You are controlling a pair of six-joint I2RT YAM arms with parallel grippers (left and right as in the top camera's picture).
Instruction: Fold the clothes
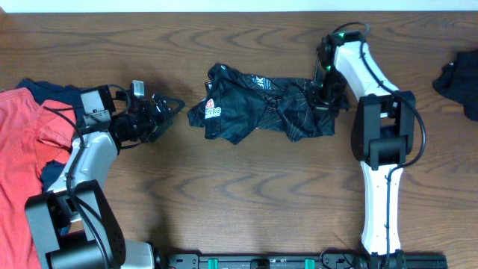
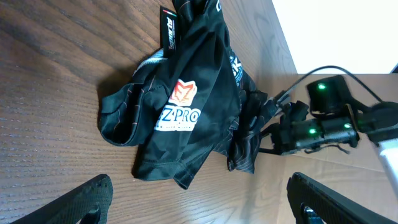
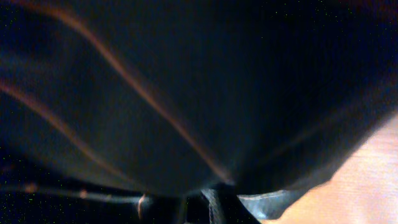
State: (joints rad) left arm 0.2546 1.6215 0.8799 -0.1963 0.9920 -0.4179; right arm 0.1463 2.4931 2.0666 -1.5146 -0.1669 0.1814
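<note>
Right gripper [image 1: 323, 96] pinches the black jersey [image 1: 254, 104] by the edge under its fingers, cloth bunched. Left gripper [image 1: 170, 113] gapes wide, empty, jersey just ahead.

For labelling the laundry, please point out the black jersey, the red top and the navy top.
black jersey [image 1: 258, 108]: overhead view, crumpled middle.
red top [image 1: 19, 172]: overhead view, flat middle fabric.
navy top [image 1: 45, 90]: overhead view, part showing above the red top.
</note>
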